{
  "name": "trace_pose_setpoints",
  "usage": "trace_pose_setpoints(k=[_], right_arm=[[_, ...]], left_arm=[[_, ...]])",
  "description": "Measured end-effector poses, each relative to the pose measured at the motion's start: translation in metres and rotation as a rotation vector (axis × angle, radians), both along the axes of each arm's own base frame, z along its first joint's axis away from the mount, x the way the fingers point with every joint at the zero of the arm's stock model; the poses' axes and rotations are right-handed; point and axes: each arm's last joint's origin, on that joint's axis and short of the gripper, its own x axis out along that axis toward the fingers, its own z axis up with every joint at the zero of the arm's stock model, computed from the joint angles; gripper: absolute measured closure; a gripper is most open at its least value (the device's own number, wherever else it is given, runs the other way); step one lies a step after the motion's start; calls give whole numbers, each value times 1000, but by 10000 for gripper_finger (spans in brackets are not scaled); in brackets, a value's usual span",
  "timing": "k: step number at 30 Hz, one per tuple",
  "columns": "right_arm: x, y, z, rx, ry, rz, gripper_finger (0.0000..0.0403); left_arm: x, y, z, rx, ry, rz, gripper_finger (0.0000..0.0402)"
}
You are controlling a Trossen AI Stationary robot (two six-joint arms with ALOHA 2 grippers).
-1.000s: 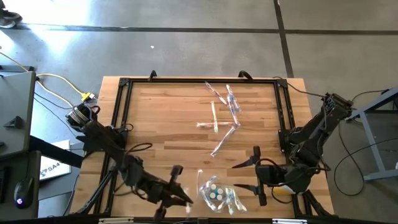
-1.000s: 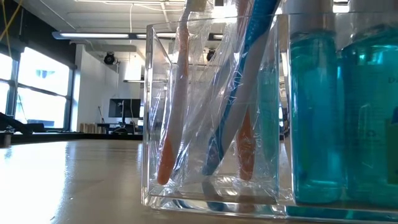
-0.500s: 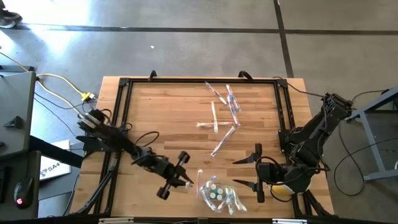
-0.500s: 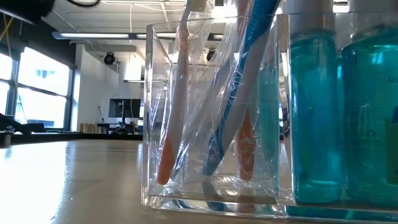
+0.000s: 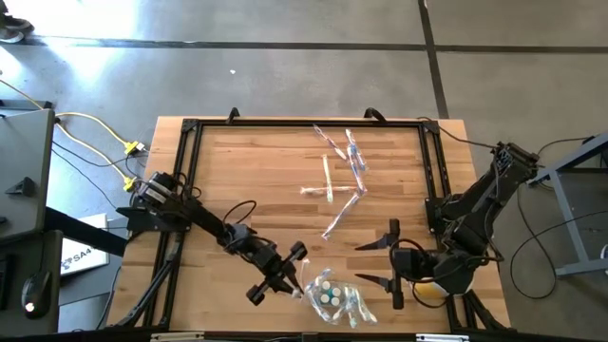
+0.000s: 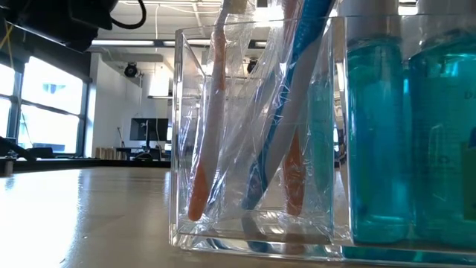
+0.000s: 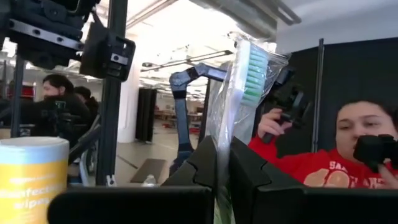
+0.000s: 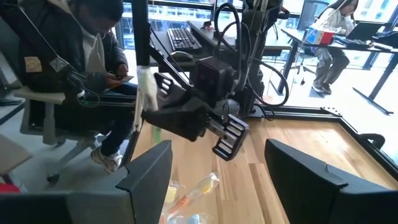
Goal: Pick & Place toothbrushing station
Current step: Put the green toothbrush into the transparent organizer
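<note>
Left hand [image 5: 295, 282] nearer, green-bristled wrapped toothbrush [image 7: 244, 81]

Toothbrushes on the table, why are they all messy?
Several wrapped toothbrushes lie crisscrossed on the table at odd angles, not yet stood in the clear holder. The left gripper holds another toothbrush.

We see clear holder [image 5: 331, 294] at table's 6 o'clock holding wrapped toothbrushes [image 6: 256, 119] upright; several more wrapped brushes [image 5: 340, 176] scattered toward 1 o'clock.
</note>
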Motion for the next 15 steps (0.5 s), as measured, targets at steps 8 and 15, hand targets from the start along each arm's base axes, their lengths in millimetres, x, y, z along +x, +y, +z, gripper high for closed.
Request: trace_pose_setpoints(k=[8,15], right_arm=[[0,0,0,-3,3,0,154],[0,0,0,-8,3,0,154]], left_arm=[[4,7,-1,1,14,-11,391],[23,4,-14,-6,64,-88,391]])
